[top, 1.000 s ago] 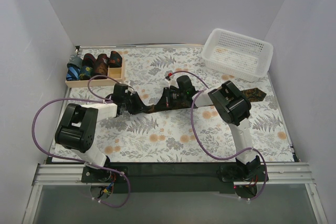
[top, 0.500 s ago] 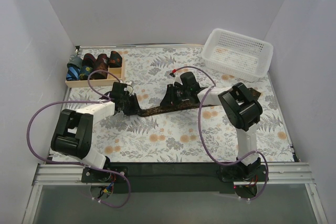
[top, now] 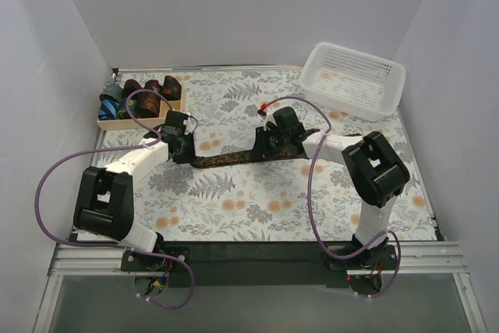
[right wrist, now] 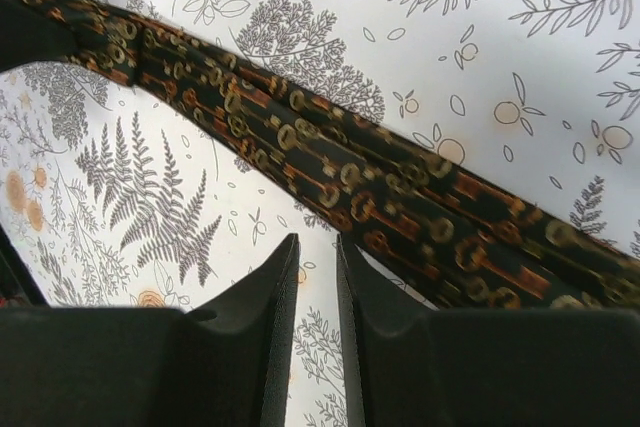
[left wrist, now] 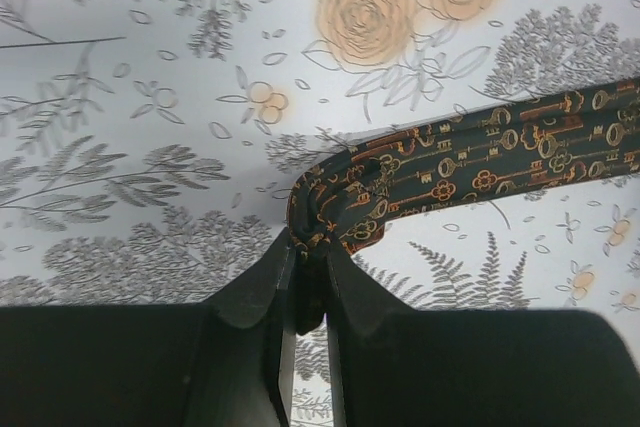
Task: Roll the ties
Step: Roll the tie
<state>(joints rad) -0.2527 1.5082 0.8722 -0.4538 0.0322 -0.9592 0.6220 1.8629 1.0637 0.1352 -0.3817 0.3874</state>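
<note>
A dark tie with a gold-orange key pattern (top: pixel 226 160) lies stretched across the floral table between my two grippers. My left gripper (top: pixel 181 148) is shut on the tie's folded narrow end (left wrist: pixel 330 202), which bunches up right at its fingertips (left wrist: pixel 310 247). In the right wrist view the tie (right wrist: pixel 330 167) runs diagonally over the cloth. My right gripper (right wrist: pixel 318 242) stands slightly open just beside the tie's lower edge, with only tablecloth between its fingers. From above, the right gripper (top: pixel 263 146) hovers over the tie's middle. The tie's wide end is hidden behind the right arm.
A shallow wooden tray (top: pixel 109 121) at the back left holds several rolled ties (top: pixel 148 91). A white mesh basket (top: pixel 343 105) stands at the back right. Purple cables loop around both arms.
My right gripper has opened and let go of the tie. Both arms have moved apart, and the left gripper has drawn the tie's end toward the left.
</note>
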